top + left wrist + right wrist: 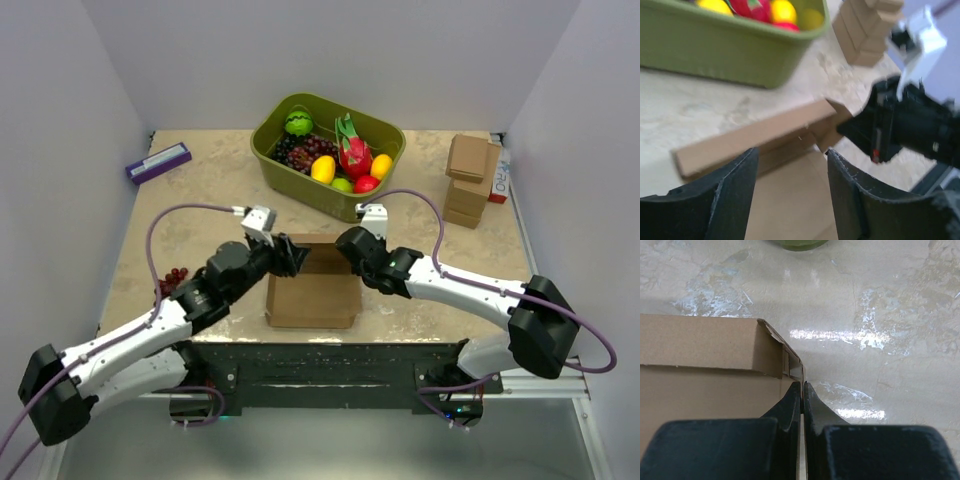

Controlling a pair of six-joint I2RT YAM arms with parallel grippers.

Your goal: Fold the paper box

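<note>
My left gripper (792, 155) released, fingers spread at the paper box (312, 295) back wall. Right gripper (803, 387) clenched on its right wall.

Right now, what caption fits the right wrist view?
Shut right end effector at a corner of the brown cardboard box, marbled tabletop beyond.

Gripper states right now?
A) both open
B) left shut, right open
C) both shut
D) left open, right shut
D: in the left wrist view the left gripper has its fingers spread, with nothing between them and the paper box beyond the gap. In the right wrist view the right gripper has its tips pressed together at the box's right wall.
</note>
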